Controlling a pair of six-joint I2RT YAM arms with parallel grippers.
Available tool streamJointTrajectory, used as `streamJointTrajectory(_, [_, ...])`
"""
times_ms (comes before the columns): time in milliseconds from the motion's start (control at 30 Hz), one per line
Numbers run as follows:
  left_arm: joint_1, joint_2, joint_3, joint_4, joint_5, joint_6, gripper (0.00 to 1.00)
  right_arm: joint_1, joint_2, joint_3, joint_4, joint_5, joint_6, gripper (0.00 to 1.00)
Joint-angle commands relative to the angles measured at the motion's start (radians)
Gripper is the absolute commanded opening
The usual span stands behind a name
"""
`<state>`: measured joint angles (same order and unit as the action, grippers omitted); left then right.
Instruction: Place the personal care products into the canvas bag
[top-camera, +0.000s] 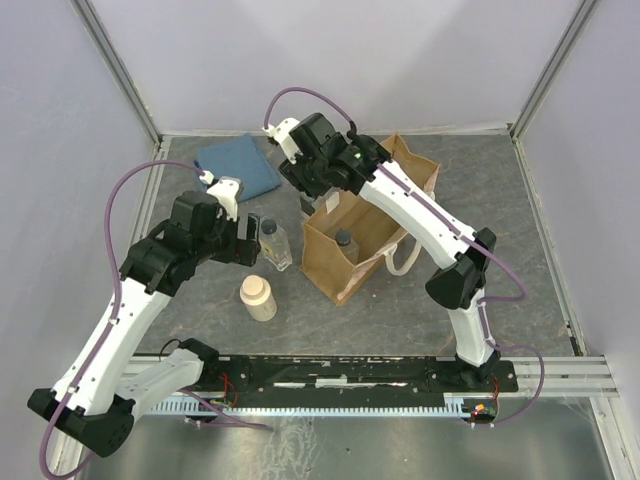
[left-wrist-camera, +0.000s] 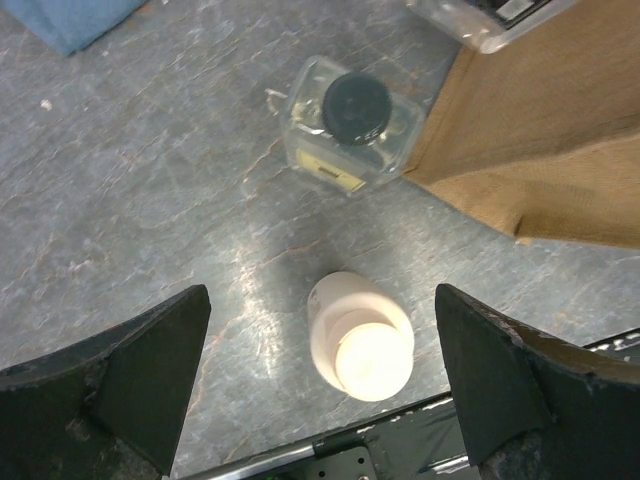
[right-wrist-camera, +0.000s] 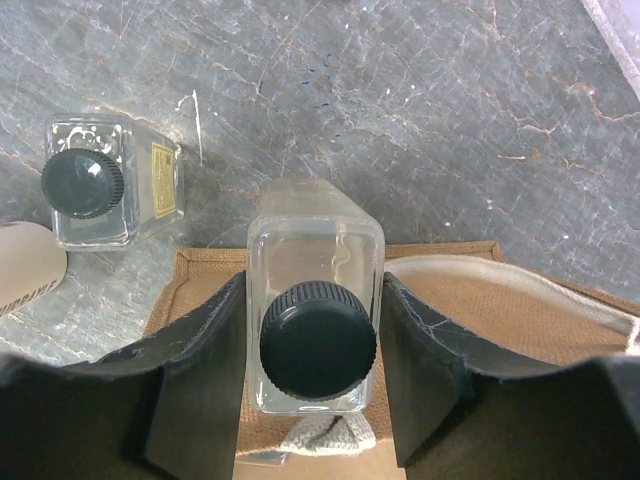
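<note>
The tan canvas bag (top-camera: 372, 225) stands upright at mid-table, and one dark-capped clear bottle (top-camera: 344, 240) is inside it. My right gripper (right-wrist-camera: 316, 345) is shut on a second clear square bottle (right-wrist-camera: 316, 290) and holds it at the bag's back-left rim (right-wrist-camera: 450, 290). A third clear bottle (top-camera: 275, 243) stands on the table left of the bag; it also shows in the left wrist view (left-wrist-camera: 350, 120) and the right wrist view (right-wrist-camera: 100, 190). The cream round bottle (left-wrist-camera: 360, 335) stands below my left gripper (left-wrist-camera: 322, 375), which is open wide above it and touches nothing.
A folded blue cloth (top-camera: 238, 167) lies at the back left. The bag's off-white handle (top-camera: 405, 255) hangs over its right side. The dark rail (top-camera: 350, 372) with the arm bases runs along the near edge. Pale walls close in the table.
</note>
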<state>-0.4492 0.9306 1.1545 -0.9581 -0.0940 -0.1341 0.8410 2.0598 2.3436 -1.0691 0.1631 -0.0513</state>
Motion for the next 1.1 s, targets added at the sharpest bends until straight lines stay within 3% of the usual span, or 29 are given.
streamJointTrajectory(0, [0.001,0.001,0.002,0.137,0.125,-0.037,1.0,-0.012,-0.132,0.097,0.133,0.039,-0.005,0.0])
streamJointTrajectory(267, [0.001,0.093,0.034,0.306,0.345,-0.061,1.0,-0.021,-0.252,0.092,0.242,0.126,-0.024,0.0])
streamJointTrajectory(633, [0.0,0.187,0.109,0.551,0.498,-0.147,1.0,-0.046,-0.417,0.029,0.292,0.336,-0.134,0.0])
streamJointTrajectory(867, [-0.055,0.285,0.103,0.639,0.5,-0.166,1.0,-0.048,-0.552,-0.117,0.231,0.419,-0.129,0.0])
streamJointTrajectory(1067, [-0.15,0.378,0.09,0.643,0.374,-0.124,0.99,-0.051,-0.657,-0.358,0.262,0.384,-0.08,0.0])
